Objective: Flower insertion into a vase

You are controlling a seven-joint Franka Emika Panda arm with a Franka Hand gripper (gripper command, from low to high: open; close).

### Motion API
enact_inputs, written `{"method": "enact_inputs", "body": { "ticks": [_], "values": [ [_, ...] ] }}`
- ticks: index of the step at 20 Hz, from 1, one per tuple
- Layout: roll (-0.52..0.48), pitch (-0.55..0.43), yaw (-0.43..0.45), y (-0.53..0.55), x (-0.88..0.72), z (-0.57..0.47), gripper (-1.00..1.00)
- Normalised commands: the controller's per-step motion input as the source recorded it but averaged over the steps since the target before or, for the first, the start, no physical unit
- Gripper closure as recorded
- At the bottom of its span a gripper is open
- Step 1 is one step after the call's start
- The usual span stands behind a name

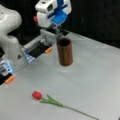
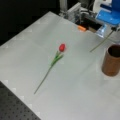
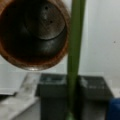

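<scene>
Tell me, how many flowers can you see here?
2. A red tulip with a green stem lies flat on the grey table. A second green stem hangs from the robot's hand beside the brown cylinder vase, its bloom hidden.

Held stem (image 3: 74,50) (bloom out of frame)

Pale grey table (image 1: 100,75), brown vase (image 1: 65,52) standing, red tulip (image 1: 47,98) lying flat

Vase (image 1: 65,52): plain dark brown, darker inside
Pincer (image 1: 58,28): white body, blue front parts
Held stem (image 3: 75,50): green
Tulip (image 2: 62,47) on table (image 2: 75,82): red bloom, green leaves
Table: pale grey
Tabs (image 1: 48,50): orange
</scene>
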Motion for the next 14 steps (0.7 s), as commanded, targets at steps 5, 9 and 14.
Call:
{"method": "enact_inputs", "body": {
  "ticks": [5, 9, 14],
  "values": [
    [0.087, -0.002, -0.069, 0.08, -0.27, -0.04, 1.0],
    [0.136, -0.006, 0.017, 0.06, -0.3, -0.07, 1.0],
    [0.137, -0.047, 0.049, 0.08, -0.29, -0.1, 1.0]
  ]
}}
